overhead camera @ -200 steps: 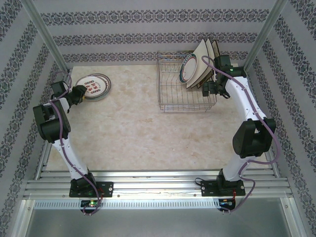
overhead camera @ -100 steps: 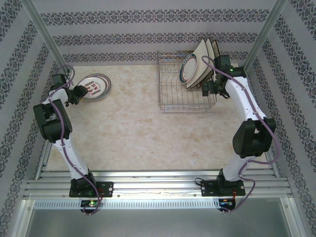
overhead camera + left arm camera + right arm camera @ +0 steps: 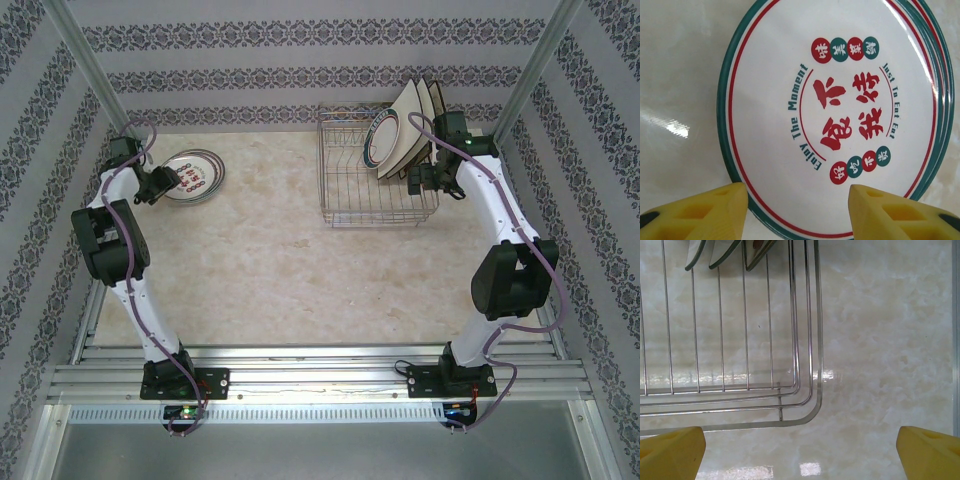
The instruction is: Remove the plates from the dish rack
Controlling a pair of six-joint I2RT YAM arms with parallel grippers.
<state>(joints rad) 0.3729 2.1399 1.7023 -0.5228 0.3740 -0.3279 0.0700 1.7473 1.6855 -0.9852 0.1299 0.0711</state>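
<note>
Plates stand upright at the far right end of the dish rack [image 3: 378, 200]: a round teal-rimmed plate [image 3: 381, 138] leans in front of several cream square plates [image 3: 412, 122]. A stack of round plates [image 3: 193, 174] lies flat on the table [image 3: 280, 260] at far left, well apart from the rack; its top plate bears green and red rim lines and red characters. The left gripper [image 3: 160, 186] is at the stack's edge, jaws spread and empty, with yellow fingertips [image 3: 705, 210] flanking the rim. The right gripper [image 3: 424, 180] is beside the rack's right side above a rack corner, jaws wide apart, holding nothing.
</note>
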